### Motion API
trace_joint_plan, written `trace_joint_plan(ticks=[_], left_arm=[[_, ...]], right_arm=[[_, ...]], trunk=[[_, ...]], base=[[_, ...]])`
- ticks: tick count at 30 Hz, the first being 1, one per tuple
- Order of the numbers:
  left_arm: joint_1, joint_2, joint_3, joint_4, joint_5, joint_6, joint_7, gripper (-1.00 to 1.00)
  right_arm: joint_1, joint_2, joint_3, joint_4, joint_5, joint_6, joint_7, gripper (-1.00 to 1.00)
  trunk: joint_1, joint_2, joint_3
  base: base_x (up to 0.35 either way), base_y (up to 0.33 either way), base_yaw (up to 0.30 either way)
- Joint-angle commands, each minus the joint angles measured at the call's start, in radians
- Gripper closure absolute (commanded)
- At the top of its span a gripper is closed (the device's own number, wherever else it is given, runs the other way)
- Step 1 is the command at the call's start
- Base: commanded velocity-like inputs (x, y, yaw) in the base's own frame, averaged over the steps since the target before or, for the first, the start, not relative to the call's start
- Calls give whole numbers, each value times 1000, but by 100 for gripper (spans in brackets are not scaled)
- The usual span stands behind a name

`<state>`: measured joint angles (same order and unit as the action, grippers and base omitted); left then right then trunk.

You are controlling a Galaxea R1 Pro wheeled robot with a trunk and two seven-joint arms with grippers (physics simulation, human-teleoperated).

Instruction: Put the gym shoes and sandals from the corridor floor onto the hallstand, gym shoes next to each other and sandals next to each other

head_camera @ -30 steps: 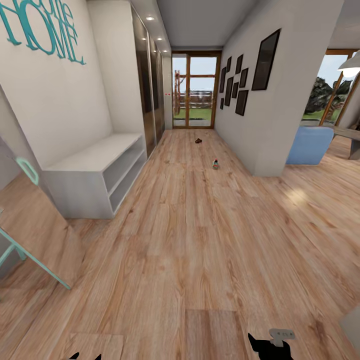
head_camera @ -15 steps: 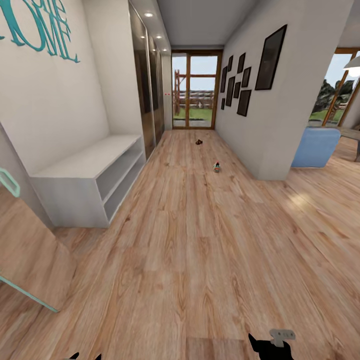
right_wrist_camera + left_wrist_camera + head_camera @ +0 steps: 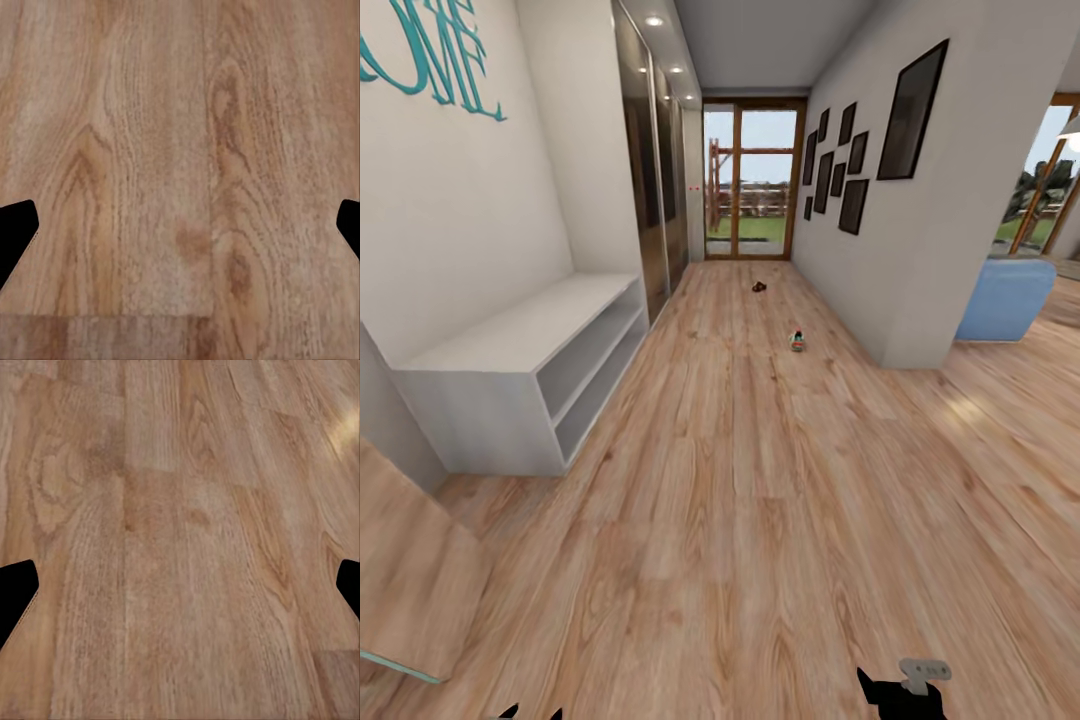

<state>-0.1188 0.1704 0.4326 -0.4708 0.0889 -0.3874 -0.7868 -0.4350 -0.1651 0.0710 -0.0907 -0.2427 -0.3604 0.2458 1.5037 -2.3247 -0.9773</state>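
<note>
I was looking down a long corridor, wood plank floor (image 3: 760,520) stretching ahead of me to a glass door (image 3: 752,180) at the far end. A gym shoe (image 3: 797,341) sat far off on the planks, close to the right-hand wall's corner, too small to make out more than a pale blob with red and green. Further on, nearer the door, a dark brown sandal (image 3: 759,287) lay on the floor, well apart from the shoe. On my left a pale low bench (image 3: 520,375) with two open shelf tiers stood against the wall under teal letters (image 3: 430,50); both tiers looked bare. Dark picture frames (image 3: 850,160) hung on the right wall, and a blue seat (image 3: 1008,300) showed past its corner.

The left gripper (image 3: 180,589) had its jaws wide apart, black tips at either edge over bare planks, nothing between them. The right gripper (image 3: 180,229) was the same: jaws apart, only wood grain under them. In the head view its dark tips (image 3: 900,692) poked in at the bottom edge.
</note>
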Motion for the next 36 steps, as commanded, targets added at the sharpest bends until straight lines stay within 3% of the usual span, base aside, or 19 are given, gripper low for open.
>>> trace_joint_plan(ticks=[1, 36], left_arm=[[-1, 0, 3, 1, 5, 1, -8, -100], [-1, 0, 3, 1, 5, 1, -8, -100]], right_arm=[[-1, -1, 7, 1, -10, -3, 4, -100], [-1, 0, 7, 1, -10, -2, 4, -100]], trunk=[[0, 0, -1], [0, 0, -1]], base=[[339, 0, 0], [339, 0, 0]])
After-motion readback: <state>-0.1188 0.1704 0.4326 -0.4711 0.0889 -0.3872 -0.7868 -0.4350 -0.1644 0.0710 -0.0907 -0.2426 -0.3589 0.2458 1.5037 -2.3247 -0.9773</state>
